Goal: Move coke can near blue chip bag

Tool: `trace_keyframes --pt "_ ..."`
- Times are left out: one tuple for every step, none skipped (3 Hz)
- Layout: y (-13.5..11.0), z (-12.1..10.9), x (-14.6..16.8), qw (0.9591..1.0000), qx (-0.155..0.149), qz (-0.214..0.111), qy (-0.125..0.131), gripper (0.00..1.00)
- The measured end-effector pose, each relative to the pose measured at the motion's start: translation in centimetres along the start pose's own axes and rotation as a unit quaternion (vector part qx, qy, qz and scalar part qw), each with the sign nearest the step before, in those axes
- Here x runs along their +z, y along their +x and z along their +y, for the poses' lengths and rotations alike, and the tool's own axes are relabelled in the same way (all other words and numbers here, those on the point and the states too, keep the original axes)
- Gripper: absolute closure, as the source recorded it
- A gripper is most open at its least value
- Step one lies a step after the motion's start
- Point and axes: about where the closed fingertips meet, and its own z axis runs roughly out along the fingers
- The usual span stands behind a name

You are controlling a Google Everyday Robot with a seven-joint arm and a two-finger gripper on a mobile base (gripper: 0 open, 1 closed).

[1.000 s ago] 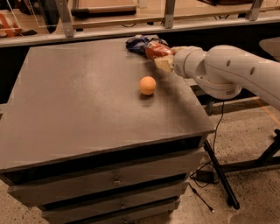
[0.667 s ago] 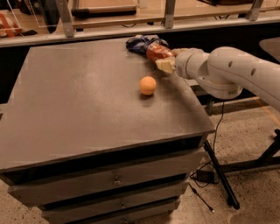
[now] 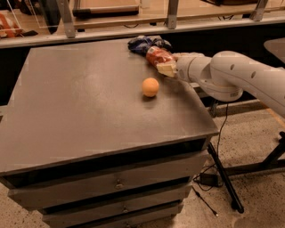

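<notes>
With jaws opening around the coke can (image 3: 158, 55), upper centre of frame, just beside the blue chip bag (image 3: 142, 43) at the worktop's (image 3: 89, 116) far edge. Could shove the bag off the back; might roll toward the orange ball (image 3: 150, 87) once released tilted.

Logged table top (image 3: 89, 107) as flat dark grey, unpatterned, with duller pale patches toward the middle; drawer fronts (image 3: 111, 185) below in the same grey. Recorded coke can (image 3: 158, 55) as red with pale marks. Noted blue chip bag (image 3: 141, 44) as dark blue with lighter creases. Found ball (image 3: 150, 87) plain orange throughout. Recorded gripper (image 3: 166, 69), at the far right edge of the table top just beside the coke can, as cream, and the arm (image 3: 242, 78) behind it as glossy white with small dark dots along the shell. Marked floor (image 3: 254, 147) as beige with fine dark speckle, stand (image 3: 225, 178) as black. Logged back shelf (image 3: 200, 9) as light wood tone.
</notes>
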Motion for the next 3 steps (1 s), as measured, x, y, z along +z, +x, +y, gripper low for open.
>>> trace_keyframes --pt "0.32 0.49 0.57 0.9999 0.001 0.002 -0.011 0.62" --pt "0.39 0.8 0.64 0.9999 0.0 0.003 -0.016 0.39" --pt "0.32 1.16 0.5 0.9998 -0.001 0.003 -0.021 0.17"
